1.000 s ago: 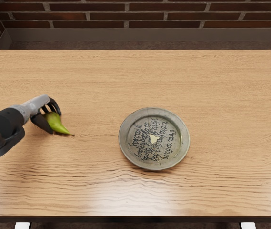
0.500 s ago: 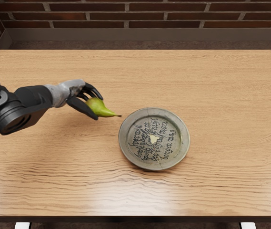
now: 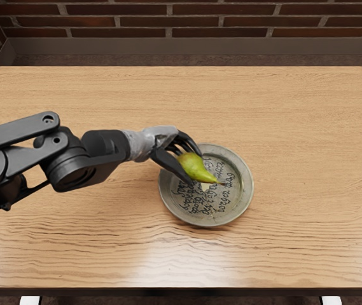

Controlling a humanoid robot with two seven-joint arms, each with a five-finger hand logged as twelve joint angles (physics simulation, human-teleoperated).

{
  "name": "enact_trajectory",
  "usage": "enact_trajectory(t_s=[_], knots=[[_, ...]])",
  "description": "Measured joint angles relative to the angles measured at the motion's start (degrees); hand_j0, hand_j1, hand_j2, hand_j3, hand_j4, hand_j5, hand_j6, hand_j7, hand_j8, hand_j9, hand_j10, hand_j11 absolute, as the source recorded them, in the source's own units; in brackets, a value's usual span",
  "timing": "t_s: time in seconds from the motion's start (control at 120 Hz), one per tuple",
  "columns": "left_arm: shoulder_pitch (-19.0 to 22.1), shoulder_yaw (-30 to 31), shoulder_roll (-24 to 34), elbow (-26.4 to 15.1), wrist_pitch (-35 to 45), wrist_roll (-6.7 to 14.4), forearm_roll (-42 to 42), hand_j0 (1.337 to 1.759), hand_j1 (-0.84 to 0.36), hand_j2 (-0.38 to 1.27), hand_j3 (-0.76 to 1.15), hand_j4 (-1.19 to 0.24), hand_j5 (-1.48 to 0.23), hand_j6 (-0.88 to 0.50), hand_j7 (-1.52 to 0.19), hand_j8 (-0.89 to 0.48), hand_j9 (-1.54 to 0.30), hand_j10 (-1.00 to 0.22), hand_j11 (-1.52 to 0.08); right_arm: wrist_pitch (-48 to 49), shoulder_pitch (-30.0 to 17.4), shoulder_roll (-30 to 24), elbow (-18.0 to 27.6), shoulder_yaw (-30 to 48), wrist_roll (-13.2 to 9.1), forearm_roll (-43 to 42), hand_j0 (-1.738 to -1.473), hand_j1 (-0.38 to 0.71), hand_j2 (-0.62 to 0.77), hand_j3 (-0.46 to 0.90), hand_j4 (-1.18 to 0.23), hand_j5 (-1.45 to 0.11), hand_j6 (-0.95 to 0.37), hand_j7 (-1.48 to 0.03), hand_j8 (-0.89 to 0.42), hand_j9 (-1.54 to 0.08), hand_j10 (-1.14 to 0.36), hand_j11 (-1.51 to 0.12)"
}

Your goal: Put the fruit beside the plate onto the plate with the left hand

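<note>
- Pear (image 3: 196, 168) — green, broad at one end and tapering to a thin stem — was held in the left hand (image 3: 175, 152), over the upper-left part of the plate (image 3: 249, 185).
- Its stem end pointed right and slightly down, with the tip close to the plate's middle; the broad end sat inside the grasp, near the plate's left rim.
- Whether the pear touched the plate or hung just above it could not be told from the head view.
- The left hand was closed on the fruit: its dark fingers (image 3: 187, 141) arched over the top of the broad end, and one dark digit ran along the fruit's near side beneath it.
- The left arm (image 3: 72, 159) came in from the picture's left edge and stretched across the table toward the plate — dark grey links and a round joint, then a paler wrist just behind the hand.
- The plate was round, shallow and grey, with dark script-like marks across its floor and a small pale spot at the centre; it lay flat, somewhat right of the table's middle.
- The table (image 3: 295, 108) was light wood with a visible grain.
- Behind its far edge ran a grey ledge, and above that a brick wall (image 3: 231, 16).
</note>
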Motion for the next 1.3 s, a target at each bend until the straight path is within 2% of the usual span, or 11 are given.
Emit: enact_trajectory(t_s=[0.025,0.142,0.217,0.358,0.417,0.533,0.583,0.708,0.933,1.075,1.3], knots=[[-0.11,0.04,-0.01,0.07,0.02,0.00,0.10,1.658,-0.30,0.36,0.00,-0.57,-0.81,-0.39,-0.79,-0.46,-0.80,-0.62,-0.80,0.00,0.00,0.00,0.00,0.00,0.00,0.00,-1.658,-0.35,0.00,0.00,0.00,0.00,0.00,0.00,0.00,0.00,0.00,0.00],[-0.72,-0.43,0.02,0.31,0.04,-0.01,0.20,1.658,-0.05,0.21,0.00,-0.34,-0.49,-0.25,-0.48,-0.28,-0.48,-0.37,-0.48,0.00,0.00,0.00,0.00,0.00,0.00,0.00,-1.658,-0.35,0.00,0.00,0.00,0.00,0.00,0.00,0.00,0.00,0.00,0.00],[-0.75,-3.29,1.57,0.40,-2.48,-0.02,-3.19,1.658,0.06,0.15,0.00,-0.25,-0.36,-0.18,-0.35,-0.21,-0.35,-0.27,-0.35,0.00,0.00,0.00,0.00,0.01,0.01,0.00,-1.658,-0.35,0.00,0.00,0.00,0.00,0.00,0.00,0.00,0.00,0.00,0.00],[2.02,-11.34,11.13,1.46,-22.70,-0.02,-24.32,1.658,0.18,0.08,0.00,-0.14,-0.20,-0.11,-0.20,-0.12,-0.20,-0.15,-0.20,0.00,0.00,0.00,0.00,0.00,0.00,0.00,-1.658,-0.35,0.00,0.00,0.00,0.00,0.00,0.00,0.00,0.00,0.00,0.00],[5.29,-14.20,14.64,1.88,-30.09,-0.02,-31.12,1.658,0.22,0.06,0.00,-0.12,-0.16,-0.09,-0.16,-0.10,-0.16,-0.12,-0.16,0.00,0.00,0.00,0.00,0.01,0.01,0.00,-1.658,-0.35,0.00,0.00,0.00,0.00,0.00,0.00,0.00,0.00,0.00,0.00],[13.88,-20.32,19.27,4.45,-37.24,-0.02,-42.27,1.658,0.26,0.04,0.00,-0.08,-0.11,-0.06,-0.10,-0.07,-0.11,-0.08,-0.11,0.00,0.00,0.00,0.00,0.00,0.00,0.00,-1.658,-0.35,0.00,0.00,0.00,0.00,0.00,0.00,0.00,0.00,0.00,0.00],[15.34,-21.58,21.34,6.29,-38.56,-0.02,-46.33,1.658,0.27,0.03,0.00,-0.07,-0.09,-0.05,-0.09,-0.06,-0.09,-0.07,-0.09,0.00,0.00,0.00,0.00,0.00,0.00,0.00,-1.658,-0.35,0.00,0.00,0.00,0.00,0.00,0.00,0.00,0.00,0.00,0.00],[16.90,-22.96,27.52,8.93,-40.06,-0.02,-50.98,1.658,0.29,0.02,0.00,-0.05,-0.06,-0.04,-0.06,-0.04,-0.06,-0.05,-0.06,0.00,0.00,0.00,0.00,0.00,0.00,0.00,-1.658,-0.35,0.00,0.00,0.00,0.00,0.00,0.00,0.00,0.00,0.00,0.00],[20.65,-23.29,35.74,11.22,-40.66,-0.02,-52.72,1.658,0.31,0.01,0.00,-0.03,-0.04,-0.03,-0.04,-0.03,-0.04,-0.03,-0.04,0.00,0.00,0.00,0.00,0.00,0.00,0.00,-1.658,-0.35,0.00,0.00,0.00,0.00,0.00,0.00,0.00,0.00,0.00,0.00],[20.93,-23.07,36.89,15.78,-40.72,-0.02,-52.87,1.658,0.31,0.01,0.00,-0.03,-0.04,-0.03,-0.04,-0.03,-0.04,-0.03,-0.04,0.00,0.01,0.00,0.00,0.01,0.00,0.00,-1.658,-0.35,0.00,0.00,0.00,0.00,0.00,0.00,0.00,0.00,0.00,0.00],[21.28,-22.94,37.87,19.15,-40.75,-0.02,-52.89,1.658,0.32,0.01,0.00,-0.02,-0.03,-0.02,-0.03,-0.02,-0.04,-0.02,-0.04,0.00,0.00,0.00,0.00,0.00,0.00,0.00,-1.658,-0.35,0.00,0.00,0.00,0.00,0.00,0.00,0.00,0.00,0.00,0.00]])
